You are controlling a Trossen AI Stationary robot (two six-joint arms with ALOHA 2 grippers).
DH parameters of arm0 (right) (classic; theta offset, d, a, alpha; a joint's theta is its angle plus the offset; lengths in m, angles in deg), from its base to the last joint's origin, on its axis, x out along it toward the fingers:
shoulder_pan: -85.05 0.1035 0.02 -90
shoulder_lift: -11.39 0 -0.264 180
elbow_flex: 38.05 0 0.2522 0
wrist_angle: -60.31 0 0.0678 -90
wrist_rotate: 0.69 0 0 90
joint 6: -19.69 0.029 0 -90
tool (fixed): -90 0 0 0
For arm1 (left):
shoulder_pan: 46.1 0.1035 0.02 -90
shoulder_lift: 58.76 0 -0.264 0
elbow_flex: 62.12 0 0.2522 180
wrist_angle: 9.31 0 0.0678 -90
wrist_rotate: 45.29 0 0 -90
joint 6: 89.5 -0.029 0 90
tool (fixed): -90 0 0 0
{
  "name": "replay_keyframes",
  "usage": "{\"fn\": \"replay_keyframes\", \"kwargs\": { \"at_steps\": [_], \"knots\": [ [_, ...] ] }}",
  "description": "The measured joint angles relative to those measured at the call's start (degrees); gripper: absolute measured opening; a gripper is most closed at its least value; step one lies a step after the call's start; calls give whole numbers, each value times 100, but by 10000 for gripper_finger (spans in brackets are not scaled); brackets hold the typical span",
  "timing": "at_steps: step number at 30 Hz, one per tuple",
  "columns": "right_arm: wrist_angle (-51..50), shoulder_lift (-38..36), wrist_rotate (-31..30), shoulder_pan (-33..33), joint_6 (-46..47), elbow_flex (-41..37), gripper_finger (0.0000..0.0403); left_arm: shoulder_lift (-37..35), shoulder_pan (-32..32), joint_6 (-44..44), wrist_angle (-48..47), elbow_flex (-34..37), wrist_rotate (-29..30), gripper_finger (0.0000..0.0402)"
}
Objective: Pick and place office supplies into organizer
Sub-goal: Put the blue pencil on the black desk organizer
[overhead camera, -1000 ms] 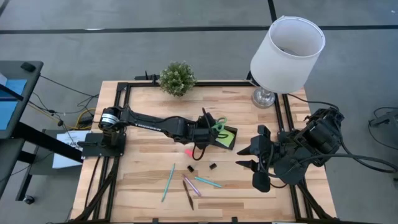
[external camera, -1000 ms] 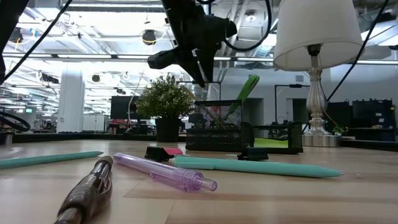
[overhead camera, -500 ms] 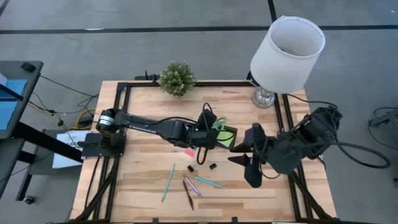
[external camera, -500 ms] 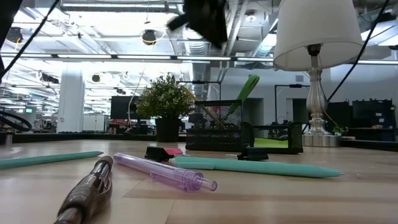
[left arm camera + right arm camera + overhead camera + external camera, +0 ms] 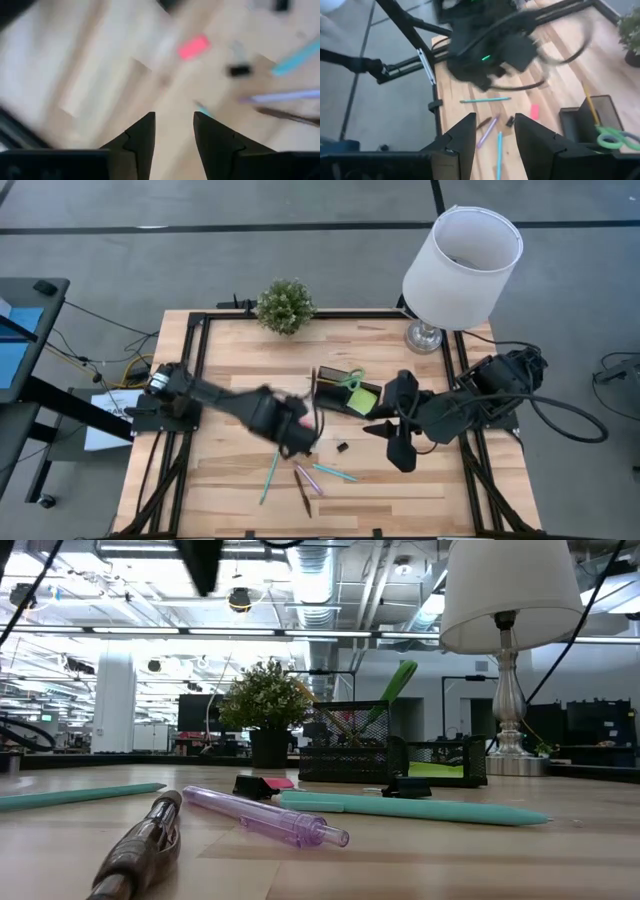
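The black organizer stands mid-table with the green-handled scissors, the lime sticky-note pad and the yellow pencil in it. On the table nearer me lie two teal pens, a purple pen, a brown pen, the pink eraser and black binder clips. My left gripper hovers open and empty above the eraser and pens. My right gripper is open and empty, just right of the organizer.
A white-shaded lamp stands at the far right corner and a small potted plant at the far edge. A black frame borders the table. Bare wood lies on the left and along the near edge.
My left gripper has left the organizer, risen and swung toward the table's near-left, and now hangs over the loose pens and eraser. My right gripper has moved left, toward the organizer. The things on the table have not moved.
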Motion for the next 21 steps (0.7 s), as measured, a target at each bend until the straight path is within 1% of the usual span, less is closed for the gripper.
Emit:
{"fn": "replay_keyframes", "kwargs": {
  "at_steps": [2, 4, 6, 10, 13, 17, 19, 21],
  "knots": [
    [2, 0, -4, 0, -163, 0, 127, 29, -385, 561, 217, 202, -472, 126],
    [1, 0, -6, 0, -309, 0, 127, 22, -780, 1072, 628, 391, -768, 126],
    [-24, 0, -9, 0, -439, 0, 127, 15, -1112, 1735, 1062, 652, -1020, 126],
    [-33, 0, -11, 0, -684, 0, 127, 11, -1690, 3120, 1590, 1007, -1401, 126],
    [-33, 0, -24, 0, -844, 0, 127, 24, -2083, 4068, 2426, 1355, -1455, 126],
    [-33, 2, -24, 0, -983, 0, 127, 22, -2457, 4928, 3725, 1877, -1400, 126],
    [-33, 0, -24, 0, -995, 0, 127, 28, -2581, 5329, 4025, 2131, -1169, 126],
    [-33, 1, -25, 0, -1009, 0, 127, 26, -2660, 5636, 4088, 2329, -953, 126]
  ]
}}
